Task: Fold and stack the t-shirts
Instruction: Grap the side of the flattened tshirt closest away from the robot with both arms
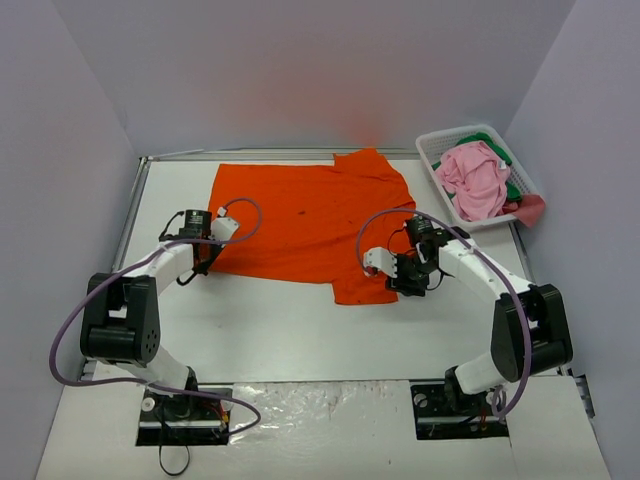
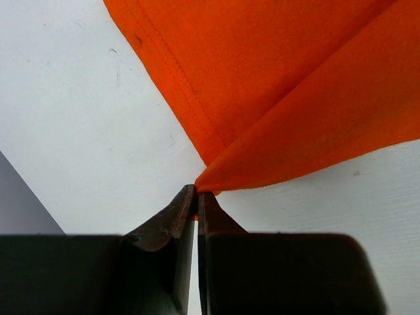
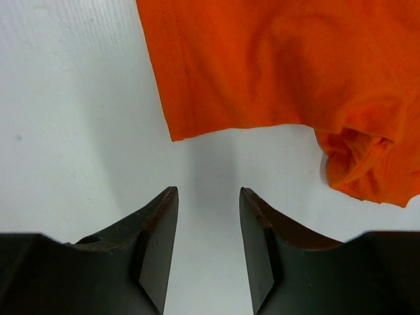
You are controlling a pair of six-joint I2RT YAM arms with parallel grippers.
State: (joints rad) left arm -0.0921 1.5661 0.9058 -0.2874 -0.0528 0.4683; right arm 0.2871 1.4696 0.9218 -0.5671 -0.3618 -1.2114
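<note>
Pinching the near-left corner of the orange t-shirt (image 1: pixel 310 215) with the left gripper (image 2: pixel 197 195): jaws pressed together on the very tip of the cloth, a sliver of orange caught between them. From that pinch, fanning away in two layers, a stitched hem running off to the far left and a smooth fold off to the right. Otherwise lying spread across the far middle of the white table (image 1: pixel 300 330), wide from side to side, one flap reaching toward the back edge and one tongue of cloth reaching toward the near side on the right.

Poised just short of that near-right tongue with the right gripper (image 3: pixel 209 193): jaws apart, nothing between them but bare tabletop, the shirt's edge just ahead of the fingertips and not touching them. To the right of that edge, bunching into a small rumpled lump of orange cloth.

At the far right corner of the table: a white slotted basket (image 1: pixel 430 150), set at an angle, apart from the orange shirt. Heaped inside it, a pink t-shirt (image 1: pixel 475 180) on top of a green t-shirt (image 1: pixel 512 188), the green showing only near the rim. Hanging out over the basket's near-right edge, a further bit of pinkish-red cloth (image 1: pixel 530 210); cannot tell which garment.
</note>
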